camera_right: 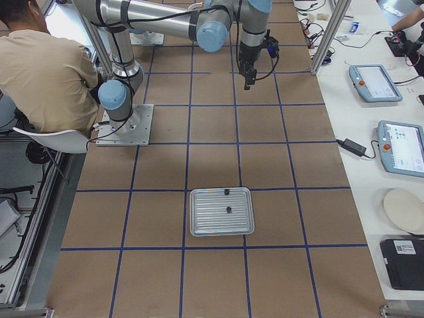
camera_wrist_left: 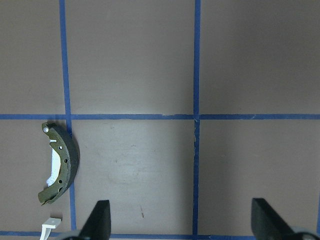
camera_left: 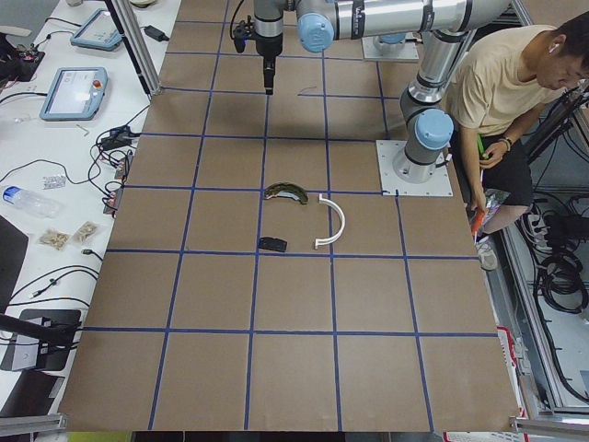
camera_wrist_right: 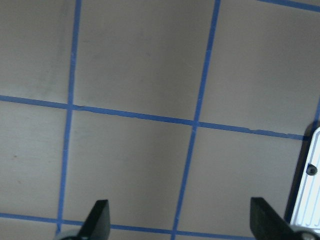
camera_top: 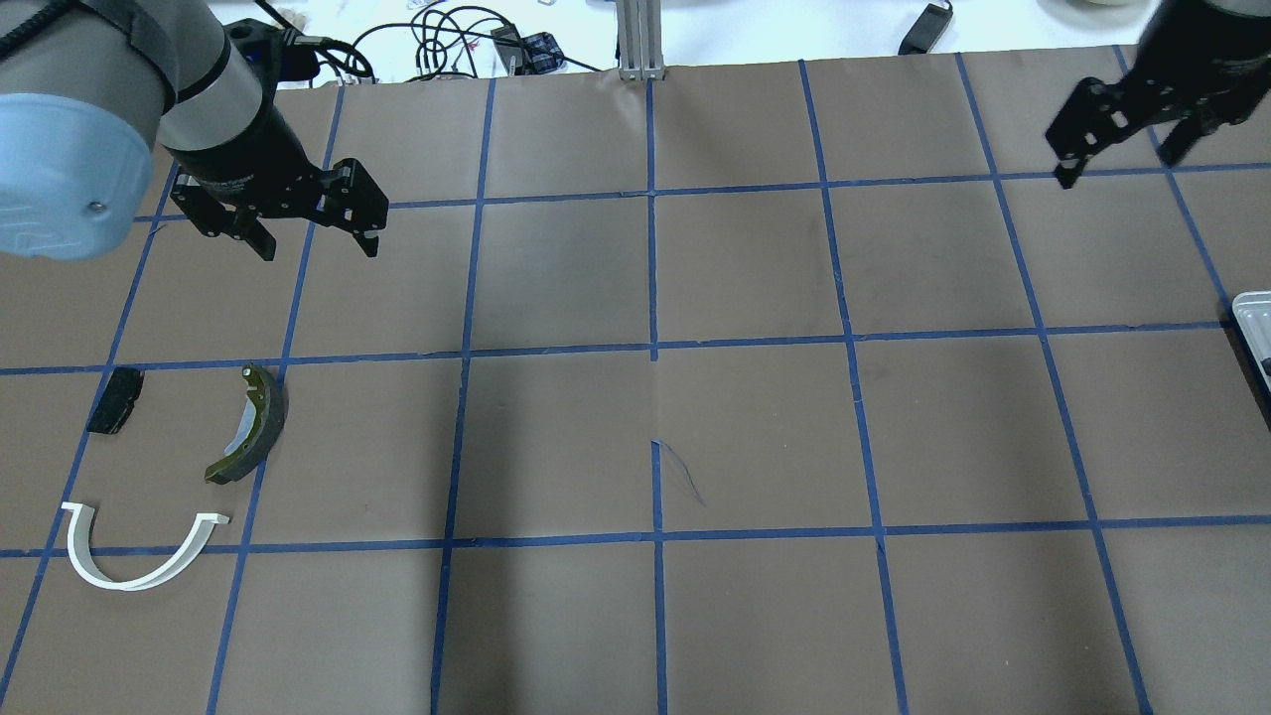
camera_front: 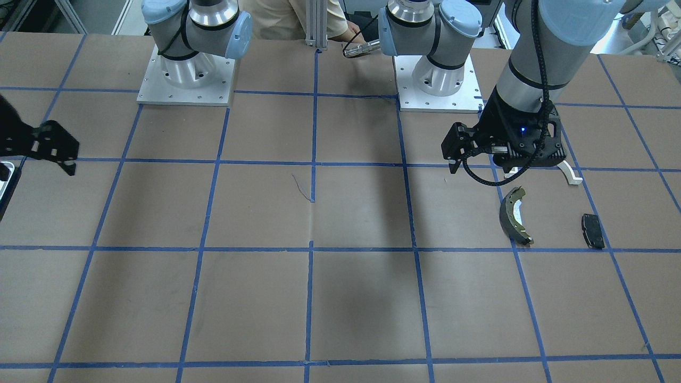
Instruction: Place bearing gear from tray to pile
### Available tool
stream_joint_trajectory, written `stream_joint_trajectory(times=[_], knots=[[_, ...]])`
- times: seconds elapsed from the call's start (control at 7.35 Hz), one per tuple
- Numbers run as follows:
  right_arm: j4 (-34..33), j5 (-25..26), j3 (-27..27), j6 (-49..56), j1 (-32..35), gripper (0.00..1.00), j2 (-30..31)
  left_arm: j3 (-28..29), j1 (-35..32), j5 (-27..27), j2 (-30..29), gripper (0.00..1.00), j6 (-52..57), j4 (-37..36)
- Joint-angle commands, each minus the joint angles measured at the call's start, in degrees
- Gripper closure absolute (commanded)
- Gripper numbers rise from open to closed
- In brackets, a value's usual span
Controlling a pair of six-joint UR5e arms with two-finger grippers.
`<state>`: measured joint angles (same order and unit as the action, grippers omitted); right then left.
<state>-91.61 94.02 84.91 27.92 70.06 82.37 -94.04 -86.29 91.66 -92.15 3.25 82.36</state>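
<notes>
The silver tray lies near the table's right end, and two small dark bearing gears rest on it. Its corner shows in the right wrist view with one gear. My right gripper hangs open and empty high over the table, beyond the tray. The pile holds an olive-grey brake shoe, a white arch and a black brake pad. Beyond the pile my left gripper hovers, also open and empty, with the shoe low at the left of its view.
A seated person in a beige shirt is behind the two arm bases. An aluminium post stands at the table's far edge. Tablets and cables lie on the bench beyond.
</notes>
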Motion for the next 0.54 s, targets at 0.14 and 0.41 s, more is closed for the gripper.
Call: stream_joint_trajectory(times=[0.14,0.41], knots=[[-10.1,1.3,0.5,13.4,-16.4,0.00,-8.2,0.0,0.1,-0.1,-0.1,0.00,0.0,0.0],[-19.4,0.9,0.5,24.4,-23.7,0.00,-16.7,-0.4,0.0,0.0,0.2,0.00,0.0,0.0]])
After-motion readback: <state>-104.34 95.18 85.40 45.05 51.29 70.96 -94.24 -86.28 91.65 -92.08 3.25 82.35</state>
